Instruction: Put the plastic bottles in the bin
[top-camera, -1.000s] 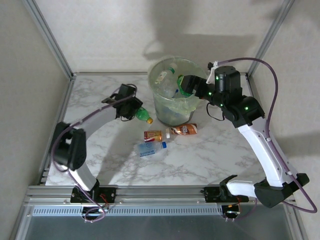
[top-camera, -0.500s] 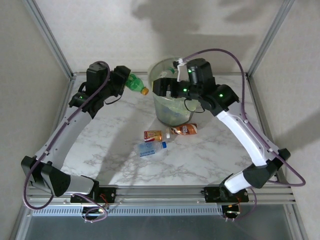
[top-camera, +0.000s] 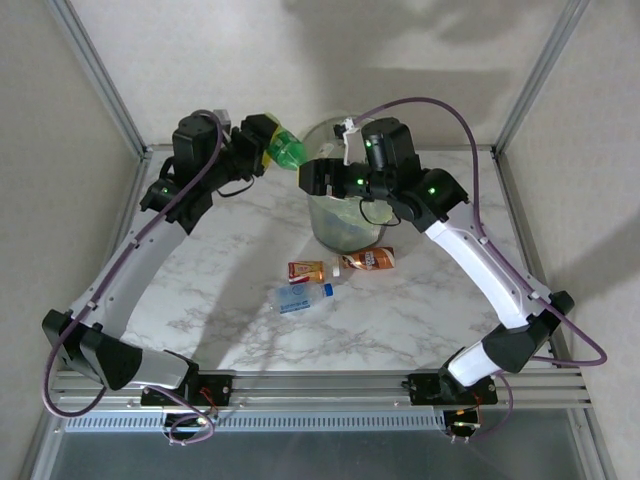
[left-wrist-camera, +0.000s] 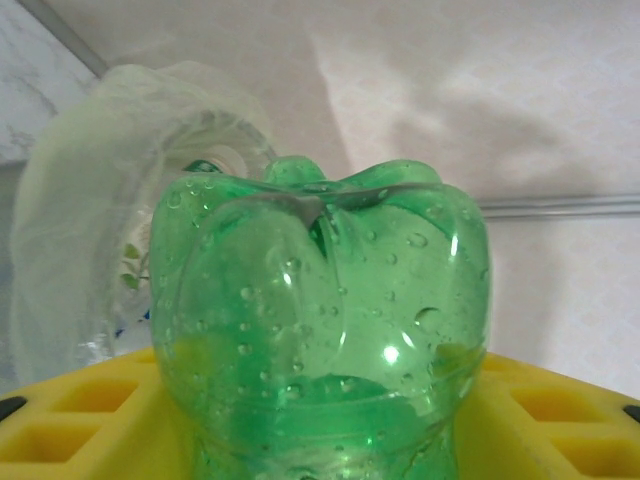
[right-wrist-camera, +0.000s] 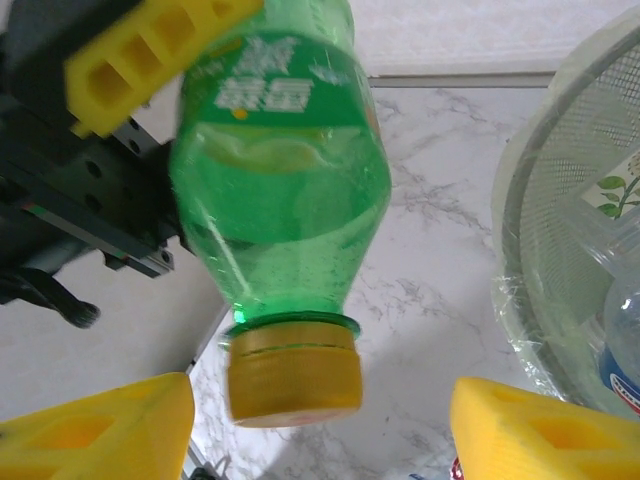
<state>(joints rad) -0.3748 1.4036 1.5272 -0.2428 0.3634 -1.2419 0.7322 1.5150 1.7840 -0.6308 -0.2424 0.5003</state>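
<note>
Green bottle (top-camera: 290, 150) is clamped in L gripper (top-camera: 266, 140), beside bin (top-camera: 335, 228) rim. R gripper (right-wrist-camera: 320, 425) is held open w/ cap (right-wrist-camera: 293, 375) between pads (right-wrist-camera: 100, 425).

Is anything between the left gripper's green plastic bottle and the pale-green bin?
Yes: the open right gripper hangs over the left rim of the round translucent pale-green bin, its fingers flanking the orange cap of the green plastic bottle, in the bottle's path from the left gripper.
</note>
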